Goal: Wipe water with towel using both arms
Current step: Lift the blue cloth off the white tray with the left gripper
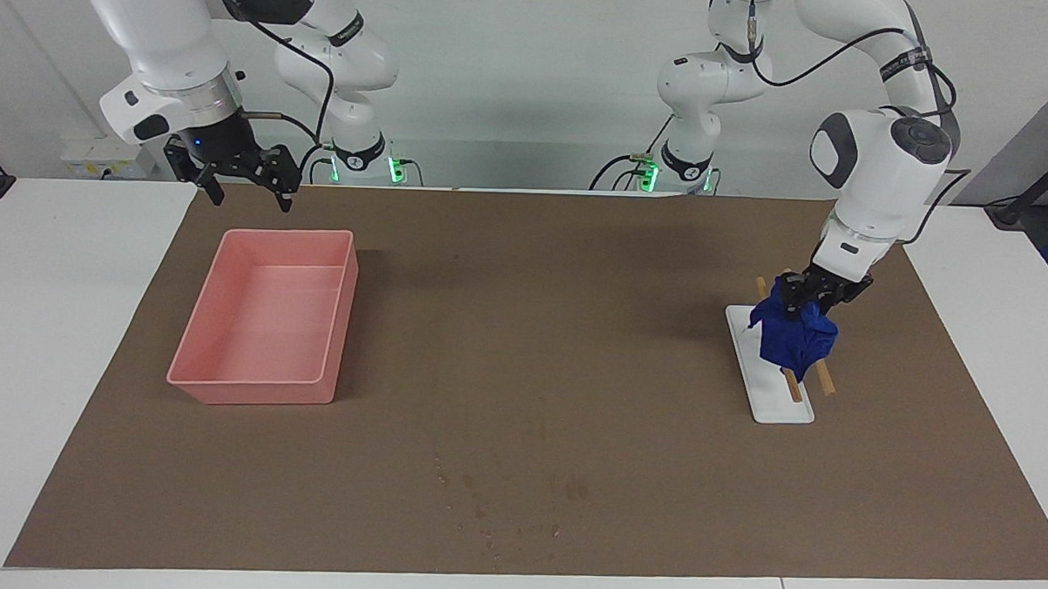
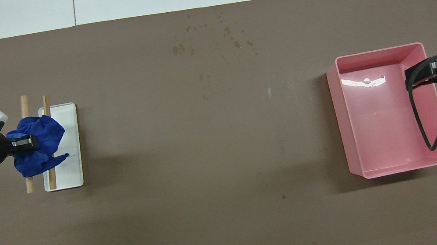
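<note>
Water spots (image 1: 491,503) on mat, crumpled deep-blue towel (image 1: 793,337) between left gripper's closing fingers over white tray (image 1: 770,373), right gripper (image 1: 247,185) spread, empty.

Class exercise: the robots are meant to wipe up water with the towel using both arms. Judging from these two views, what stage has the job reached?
Early. Done: the left gripper has reached the blue towel, which hangs over the white tray and wooden sticks. Waiting: the right gripper hangs open over the pink bin. Left: the water drops still spot the brown mat, unwiped.
</note>
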